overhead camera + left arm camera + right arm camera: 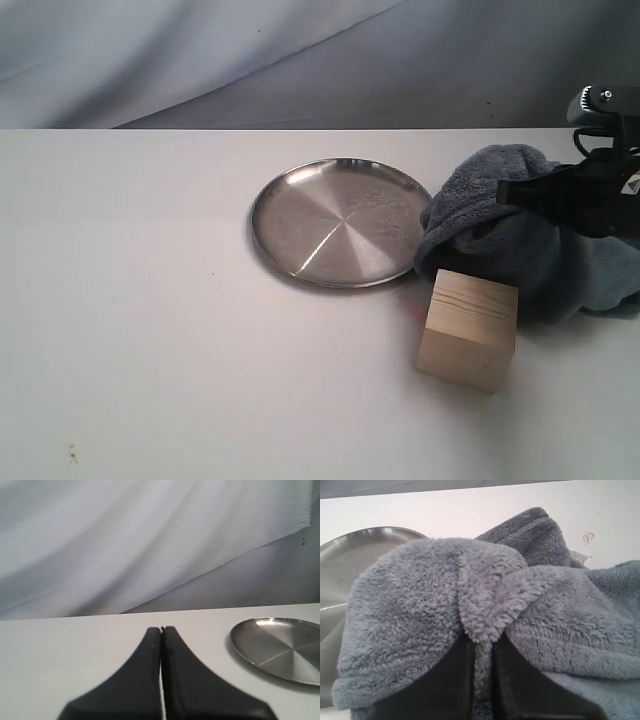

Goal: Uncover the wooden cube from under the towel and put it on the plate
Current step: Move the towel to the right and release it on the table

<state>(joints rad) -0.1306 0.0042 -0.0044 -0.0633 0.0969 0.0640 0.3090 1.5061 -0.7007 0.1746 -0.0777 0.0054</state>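
Note:
The pale wooden cube stands bare on the white table, in front of the bunched blue-grey towel. My right gripper is shut on a fold of the towel, pinching the fleece between its black fingers; in the right wrist view the gripper has cloth filling the gap. The silver plate lies left of the towel with nothing on it, and its rim shows behind the cloth. My left gripper is shut on nothing over bare table, the plate off to its side.
A white table carries everything, with a draped grey backdrop behind its far edge. The towel's lower part rests against the cube's back. A small dark speck marks the table near the front left.

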